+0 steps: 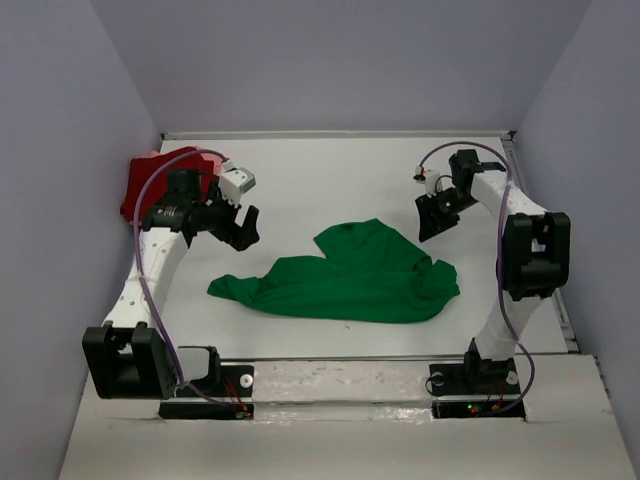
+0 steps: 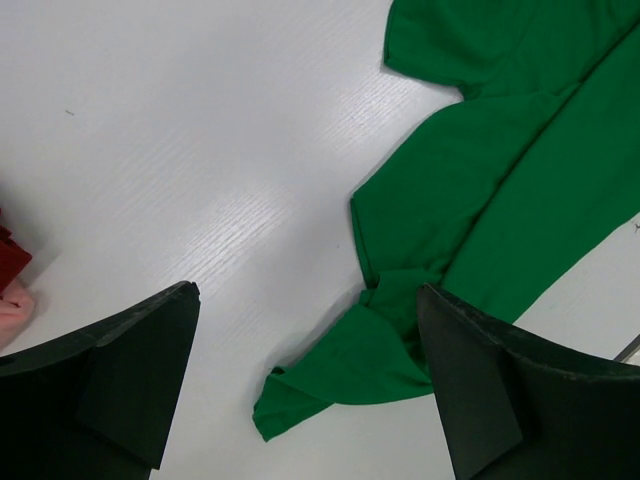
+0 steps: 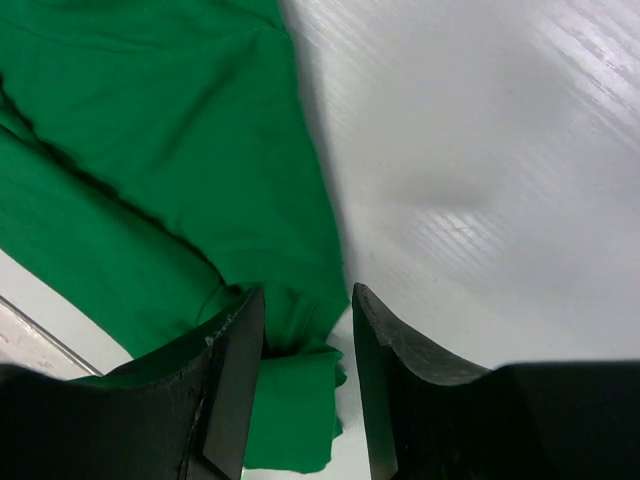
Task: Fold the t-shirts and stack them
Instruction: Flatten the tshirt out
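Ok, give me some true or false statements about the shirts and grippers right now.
1. The green shirt lies on the table between the two arms. True.
2. The green shirt is neatly folded. False: it lies unfolded and rumpled.
3. The left gripper is open and holds nothing. True.
4. The red shirt is stacked on the green shirt. False: it sits at the far left corner, apart from the green one.
5. The right gripper grips the green shirt. False: its jaws stand apart with nothing between them, above the table beside the shirt.
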Robot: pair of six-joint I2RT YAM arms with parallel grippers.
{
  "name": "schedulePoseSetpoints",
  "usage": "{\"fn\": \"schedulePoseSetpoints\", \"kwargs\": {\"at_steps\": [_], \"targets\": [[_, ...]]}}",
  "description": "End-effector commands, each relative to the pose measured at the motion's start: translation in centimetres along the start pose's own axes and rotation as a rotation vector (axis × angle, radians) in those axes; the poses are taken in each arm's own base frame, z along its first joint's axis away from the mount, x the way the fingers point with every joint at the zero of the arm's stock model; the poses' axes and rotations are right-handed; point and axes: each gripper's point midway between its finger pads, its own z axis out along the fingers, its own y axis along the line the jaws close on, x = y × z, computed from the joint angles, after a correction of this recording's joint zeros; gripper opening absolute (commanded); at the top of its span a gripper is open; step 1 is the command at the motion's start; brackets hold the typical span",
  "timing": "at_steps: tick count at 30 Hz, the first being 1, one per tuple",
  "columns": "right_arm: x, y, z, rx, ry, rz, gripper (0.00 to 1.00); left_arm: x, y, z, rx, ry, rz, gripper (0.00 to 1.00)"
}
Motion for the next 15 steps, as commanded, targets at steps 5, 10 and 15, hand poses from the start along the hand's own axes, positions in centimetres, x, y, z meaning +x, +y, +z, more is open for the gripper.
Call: {"fn": "schedulePoseSetpoints", "kwargs": {"at_steps": [5,10,15], "targets": [[-2.0,-0.4,0.7,-0.042,-0.017,-0.056,0.49,-0.5,-0.3,-1.9,-0.073,-0.069,0.016,0.99],[-1.2,-0.2,1.6,-0.066,0.022,-0.054,0.5,-0.3,-0.1,-2.1,-0.093,-0.075,0.021,0.99],[0.0,0.6,2.7,-0.097,0.078,-0.054,0.51,-0.2,-0.1,-2.4,-0.104,-0.082,0.022,0.99]]}}
